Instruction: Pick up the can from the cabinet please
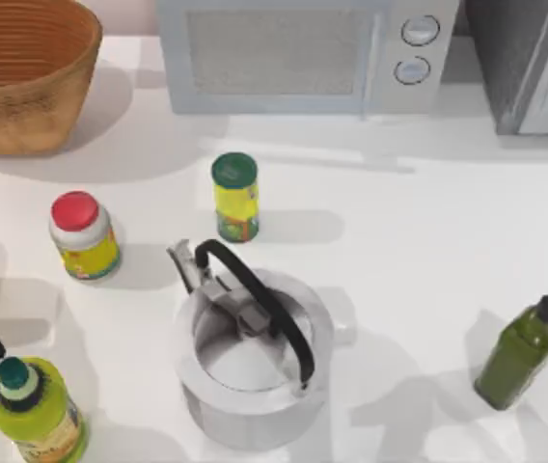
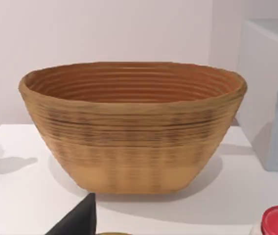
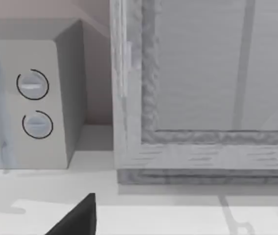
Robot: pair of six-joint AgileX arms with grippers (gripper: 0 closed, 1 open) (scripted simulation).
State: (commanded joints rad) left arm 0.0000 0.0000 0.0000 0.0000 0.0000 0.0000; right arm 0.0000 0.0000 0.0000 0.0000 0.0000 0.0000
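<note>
Some way before the cabinet (image 3: 202, 98) door panel, right gripper (image 3: 78, 218); left gripper (image 2: 78, 220) parked facing the basket (image 2: 129, 147); grasp of either impossible to tell.

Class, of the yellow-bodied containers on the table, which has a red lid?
The squat yellow jar left of the kettle; its lid is red, the others' green.

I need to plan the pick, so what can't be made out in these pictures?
- Any can in the cabinet: the door hides the inside in the right wrist view.
- Cabinet: cut off by the top view's right edge.
- Left hand, right hand: each a dark corner in its wrist view; fingers unseen.
</note>
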